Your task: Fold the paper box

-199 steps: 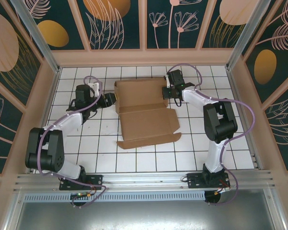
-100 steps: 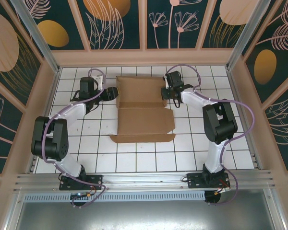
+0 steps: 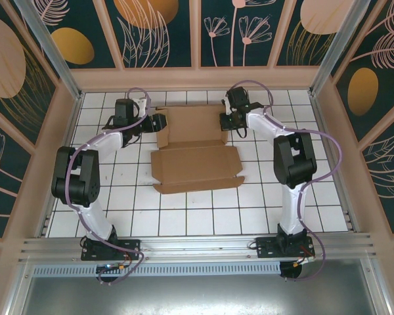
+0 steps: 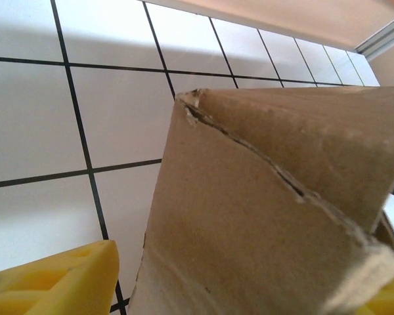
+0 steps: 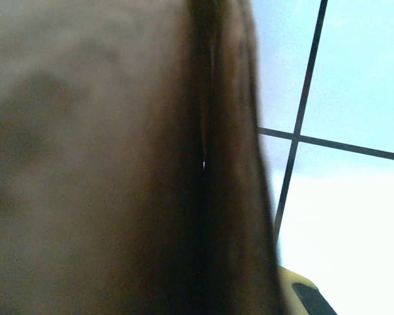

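- The paper box (image 3: 194,167) lies toward the far middle of the white tiled table (image 3: 184,216), between the two arms.
- Its near part is a flat brown sheet with a narrow flap along the front edge. Its far panel (image 3: 192,123) sits behind a crease, and from above I cannot tell how far it is raised.
- The left pincer (image 3: 155,123) is at the left edge of that far panel, with its arm reaching in from the left side.
- In the left wrist view a folded, double-layered cardboard wall (image 4: 249,230) stands between the two yellow fingers (image 4: 52,282).
- The left jaws are parted around this wall. A sliver of table and a grid line show between the left finger and the cardboard, so the pincer is released rather than pinching.
- The right pincer (image 3: 226,122) is at the right edge of the same far panel, opposite the left one.
- In the right wrist view, blurred cardboard (image 5: 118,164) sits very close to the lens, with a dark fold running down it.
- One yellow finger (image 5: 302,295) presses against the cardboard's right side; the other finger is hidden behind it.
- The right pincer is clenched on this edge of the paper box.
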`<control>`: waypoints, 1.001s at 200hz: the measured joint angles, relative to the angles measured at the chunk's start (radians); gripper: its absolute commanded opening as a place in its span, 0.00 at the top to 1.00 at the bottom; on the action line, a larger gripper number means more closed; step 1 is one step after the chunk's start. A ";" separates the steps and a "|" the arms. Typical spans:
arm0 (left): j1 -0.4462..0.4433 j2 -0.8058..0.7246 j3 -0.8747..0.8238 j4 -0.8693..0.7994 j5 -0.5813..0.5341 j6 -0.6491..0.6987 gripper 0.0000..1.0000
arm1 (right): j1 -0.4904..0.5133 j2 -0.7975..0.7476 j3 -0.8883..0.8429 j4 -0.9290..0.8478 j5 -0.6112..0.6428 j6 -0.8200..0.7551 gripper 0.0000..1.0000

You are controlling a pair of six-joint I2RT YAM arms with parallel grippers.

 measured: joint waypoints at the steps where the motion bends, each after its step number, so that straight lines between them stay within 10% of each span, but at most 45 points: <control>1: 0.000 0.000 0.000 0.000 0.000 0.000 0.37 | 0.000 0.000 0.000 -0.001 0.000 0.000 0.99; 77: -0.015 0.000 -0.013 -0.027 -0.072 0.047 0.70 | 0.026 -0.023 -0.040 0.031 0.069 0.042 1.00; 200: -0.188 -0.006 0.016 -0.164 -0.599 0.127 0.95 | 0.143 -0.135 -0.185 0.033 0.315 0.219 1.00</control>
